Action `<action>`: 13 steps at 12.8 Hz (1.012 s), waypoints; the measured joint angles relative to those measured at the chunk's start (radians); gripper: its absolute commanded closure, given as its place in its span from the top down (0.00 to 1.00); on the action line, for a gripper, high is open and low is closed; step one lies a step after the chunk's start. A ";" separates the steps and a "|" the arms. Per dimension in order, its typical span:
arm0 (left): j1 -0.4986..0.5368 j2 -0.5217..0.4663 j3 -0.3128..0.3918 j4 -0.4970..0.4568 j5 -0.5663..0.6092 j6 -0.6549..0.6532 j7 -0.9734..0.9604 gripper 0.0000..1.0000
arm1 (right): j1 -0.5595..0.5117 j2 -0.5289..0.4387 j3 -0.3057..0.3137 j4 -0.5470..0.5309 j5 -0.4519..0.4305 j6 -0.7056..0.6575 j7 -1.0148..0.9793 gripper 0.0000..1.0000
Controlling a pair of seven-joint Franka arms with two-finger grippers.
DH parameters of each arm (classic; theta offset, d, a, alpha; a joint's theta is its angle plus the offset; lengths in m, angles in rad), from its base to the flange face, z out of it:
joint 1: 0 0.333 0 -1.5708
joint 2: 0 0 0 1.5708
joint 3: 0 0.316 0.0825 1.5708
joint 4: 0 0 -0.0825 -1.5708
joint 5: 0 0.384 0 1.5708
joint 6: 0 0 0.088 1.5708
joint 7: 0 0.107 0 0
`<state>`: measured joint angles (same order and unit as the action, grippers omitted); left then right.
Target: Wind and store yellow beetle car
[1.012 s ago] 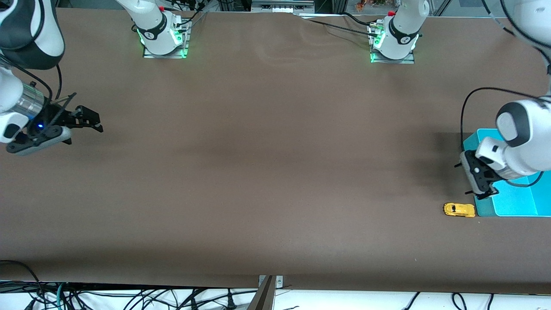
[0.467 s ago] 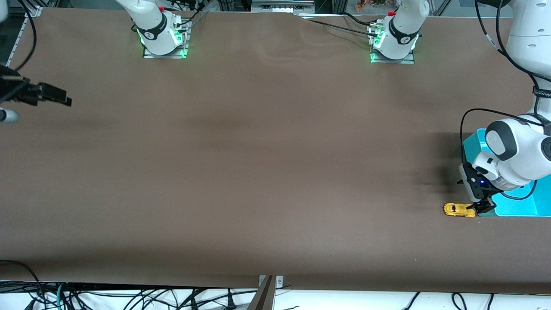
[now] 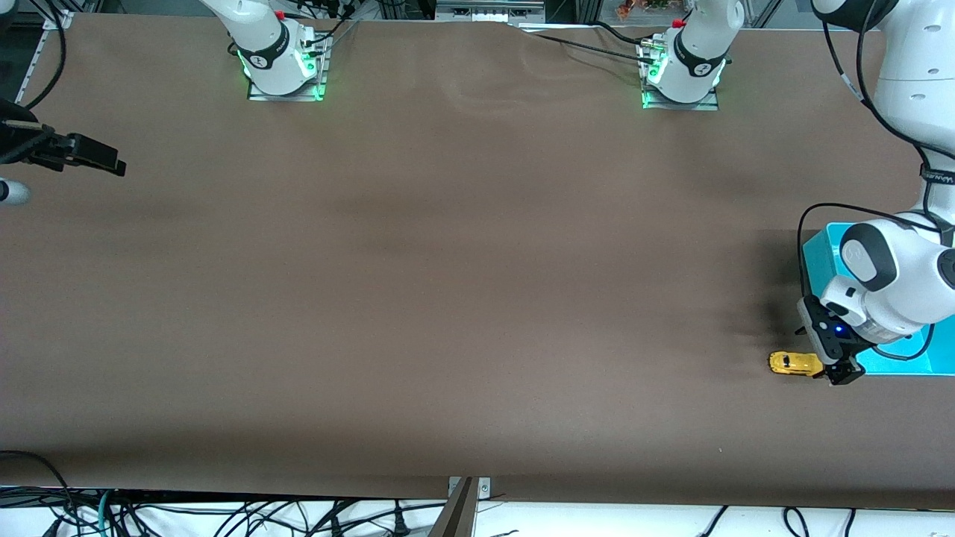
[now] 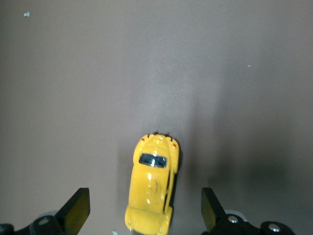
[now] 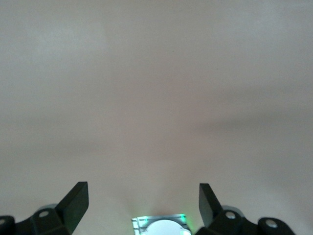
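The yellow beetle car (image 3: 795, 364) rests on the brown table, close beside the teal box (image 3: 815, 250) at the left arm's end. My left gripper (image 3: 837, 371) is low at the car's box-side end. In the left wrist view the car (image 4: 151, 188) lies lengthwise between the open fingers (image 4: 76, 211), with a gap on each side. My left gripper (image 4: 144, 213) holds nothing. My right gripper (image 3: 112, 162) hangs above the table's edge at the right arm's end, open and empty; it is open in the right wrist view (image 5: 143, 203) too.
The teal box is open-topped, and the left arm's wrist hides part of it. The two arm bases (image 3: 282, 63) (image 3: 683, 71) stand along the table's farthest edge. The right arm's base also shows in the right wrist view (image 5: 159, 226).
My left gripper has come down from over the teal box's edge to the car's end. My right gripper has drawn back toward the table's edge.
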<state>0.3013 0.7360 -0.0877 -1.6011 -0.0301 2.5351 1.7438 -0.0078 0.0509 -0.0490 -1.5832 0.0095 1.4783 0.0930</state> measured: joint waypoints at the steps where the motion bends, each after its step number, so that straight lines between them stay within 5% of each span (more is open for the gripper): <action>1: -0.002 0.016 -0.001 0.009 -0.002 0.015 0.000 1.00 | 0.000 0.005 0.001 -0.002 0.001 0.044 0.022 1.00; 10: -0.002 0.070 -0.002 0.013 -0.022 0.103 0.000 0.98 | -0.004 0.015 -0.007 -0.061 0.004 0.198 -0.120 1.00; 11: -0.002 0.076 -0.002 0.013 -0.026 0.106 0.000 0.90 | -0.004 0.014 -0.008 -0.061 0.004 0.197 -0.099 1.00; 13: -0.002 0.083 -0.003 0.013 -0.033 0.111 0.000 0.51 | -0.001 0.013 -0.005 -0.061 0.004 0.197 -0.094 1.00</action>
<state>0.2997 0.8194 -0.0902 -1.5885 -0.0635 2.6458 1.7435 -0.0087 0.0639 -0.0544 -1.6445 0.0133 1.6750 -0.0007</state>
